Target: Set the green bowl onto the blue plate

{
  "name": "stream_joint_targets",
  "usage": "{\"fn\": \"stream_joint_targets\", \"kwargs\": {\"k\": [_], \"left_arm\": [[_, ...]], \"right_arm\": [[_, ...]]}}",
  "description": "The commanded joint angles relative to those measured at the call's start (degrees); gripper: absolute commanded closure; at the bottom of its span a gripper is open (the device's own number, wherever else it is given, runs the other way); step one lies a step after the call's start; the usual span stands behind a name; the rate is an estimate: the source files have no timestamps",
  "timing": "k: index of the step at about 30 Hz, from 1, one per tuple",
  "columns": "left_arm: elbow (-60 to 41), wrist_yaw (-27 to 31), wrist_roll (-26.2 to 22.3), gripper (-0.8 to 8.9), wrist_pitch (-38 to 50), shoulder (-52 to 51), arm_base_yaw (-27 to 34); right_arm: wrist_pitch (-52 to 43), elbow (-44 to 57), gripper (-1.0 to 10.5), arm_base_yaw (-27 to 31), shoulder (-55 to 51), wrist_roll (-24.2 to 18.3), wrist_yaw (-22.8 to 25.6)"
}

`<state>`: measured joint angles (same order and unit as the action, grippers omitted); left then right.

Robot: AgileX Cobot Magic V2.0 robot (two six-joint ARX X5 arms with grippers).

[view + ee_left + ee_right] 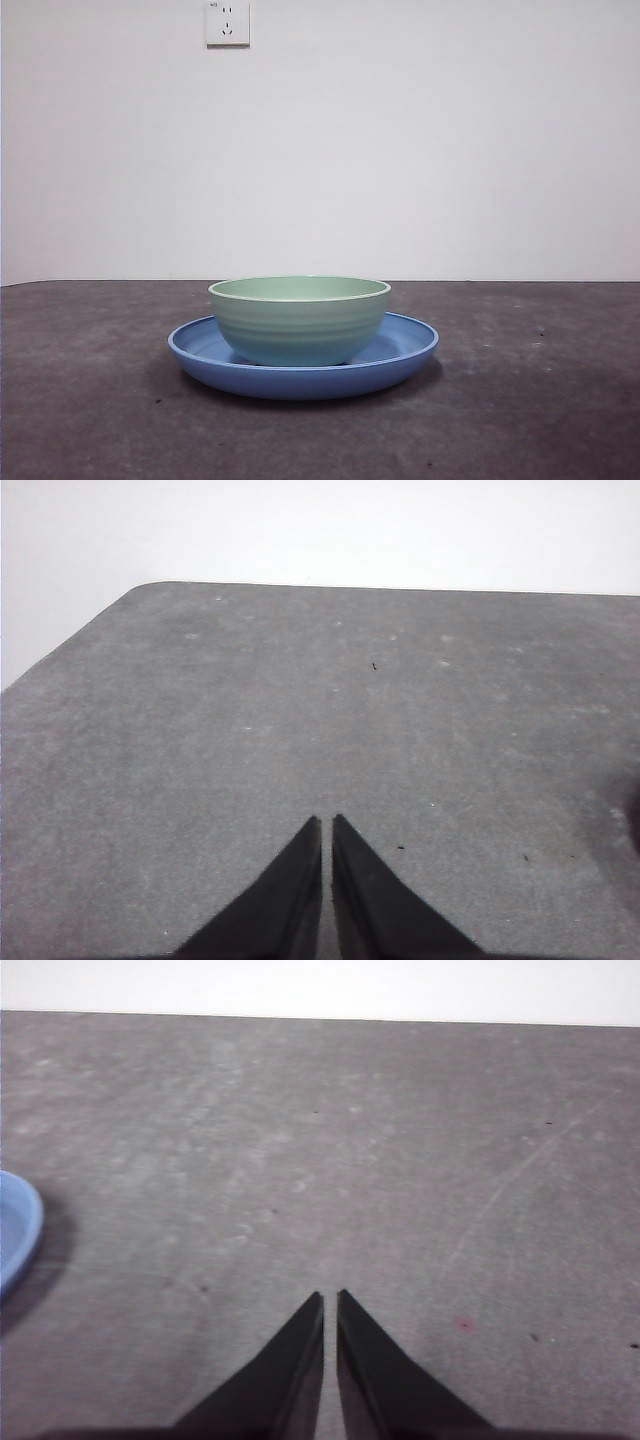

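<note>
The green bowl (299, 318) sits upright inside the blue plate (405, 350) at lower centre, apparently placed as intended. The left gripper (327, 822) and right gripper (330, 1298), jaws together, hang over bare bench (540, 400), gripping nothing.

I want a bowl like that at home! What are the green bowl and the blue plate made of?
The green bowl looks like smooth, glossy plastic or melamine, maybe glazed ceramic: it has soft shine, faint ridges round its side and a paler rim. The blue plate under it has the same even colour and gentle sheen, so probably the same stuff. The pictures cannot settle which.
</note>
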<state>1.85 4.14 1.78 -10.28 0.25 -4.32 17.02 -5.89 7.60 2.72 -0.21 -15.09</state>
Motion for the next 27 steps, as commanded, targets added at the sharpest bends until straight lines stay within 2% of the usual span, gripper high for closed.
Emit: {"fn": "stream_joint_targets", "kwargs": {"k": [1,3,9,11,20,27], "left_arm": [[-1.16,-0.04,-0.85,7.94,-0.39,-0.07,-0.15],[-1.16,-0.07,-0.85,7.94,-0.39,-0.07,-0.15],[-1.16,-0.07,-0.87,7.94,-0.42,-0.07,-0.15],[-1.16,-0.07,-0.87,7.94,-0.39,-0.07,-0.15],[-1.16,-0.07,-0.85,7.94,-0.42,-0.07,-0.15],[-1.16,-0.07,-0.85,7.94,-0.42,-0.07,-0.15]], "right_arm": [[-6.16,3.17,9.3,0.02,-1.27,0.0,0.61],[-9.51,5.4,9.3,-0.11,-2.29,0.04,2.43],[-7.91,5.27,9.3,-2.97,-2.51,-0.46,17.9],[-7.69,5.27,9.3,-4.22,-2.51,-0.46,21.29],[-7.13,5.27,9.3,-9.75,-2.51,-0.44,20.65],[-8.24,5.25,9.3,-9.38,-2.51,-0.44,20.55]]}}
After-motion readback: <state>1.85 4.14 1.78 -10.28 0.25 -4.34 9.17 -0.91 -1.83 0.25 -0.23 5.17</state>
